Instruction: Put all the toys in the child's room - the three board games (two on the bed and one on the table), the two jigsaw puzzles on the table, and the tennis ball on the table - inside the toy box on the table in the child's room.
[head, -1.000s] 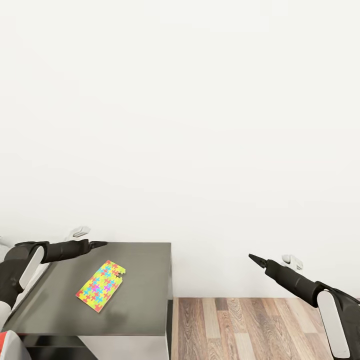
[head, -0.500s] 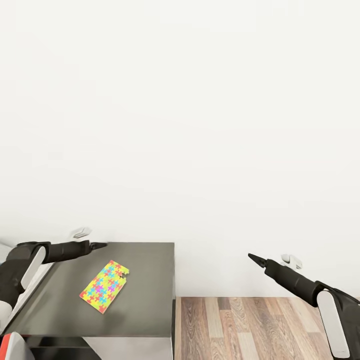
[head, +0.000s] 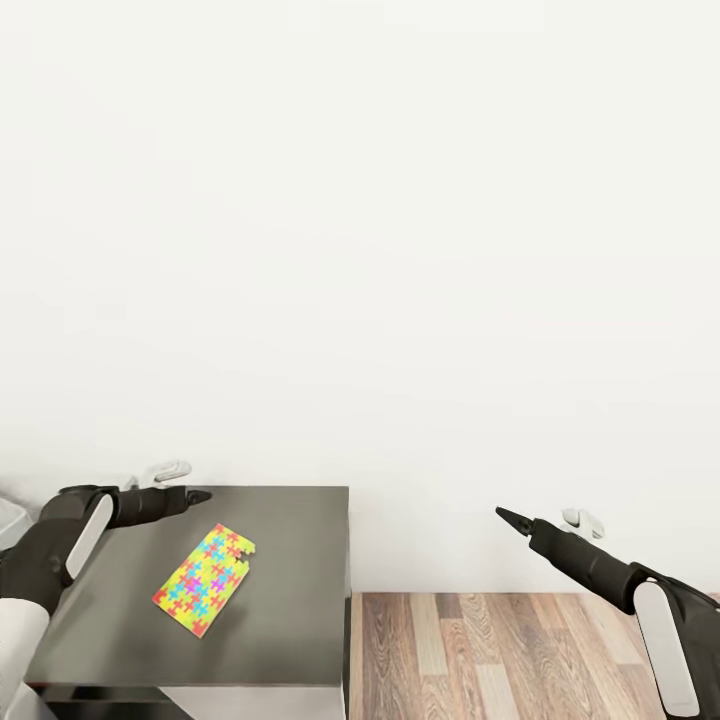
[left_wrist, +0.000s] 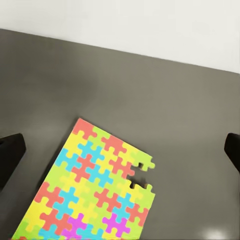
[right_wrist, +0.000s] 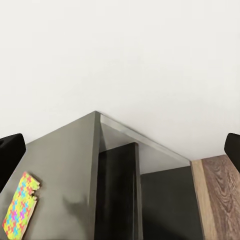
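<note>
One jigsaw puzzle (head: 205, 580), a flat slab of bright interlocking pieces, lies on the dark grey top of the table (head: 290, 560). My left gripper (head: 198, 495) hovers above the top's far left part, just behind the puzzle. In the left wrist view its dark fingers (left_wrist: 10, 155) stand wide apart with the puzzle (left_wrist: 95, 190) lying below and between them, untouched. My right gripper (head: 505, 517) hangs open and empty over the floor, right of the table. The right wrist view looks back at the table's corner (right_wrist: 65, 165) and the puzzle (right_wrist: 20, 207).
A plain white wall (head: 400, 250) rises directly behind the table. Wooden floor (head: 500, 650) lies to the right of the table's edge. A pale grey surface (head: 6, 520) shows at the far left by my left arm.
The view has shifted slightly. My left arm has bent and its elbow has come up into the picture, the gripper still above the table's back edge. The right arm and puzzle look unmoved.
</note>
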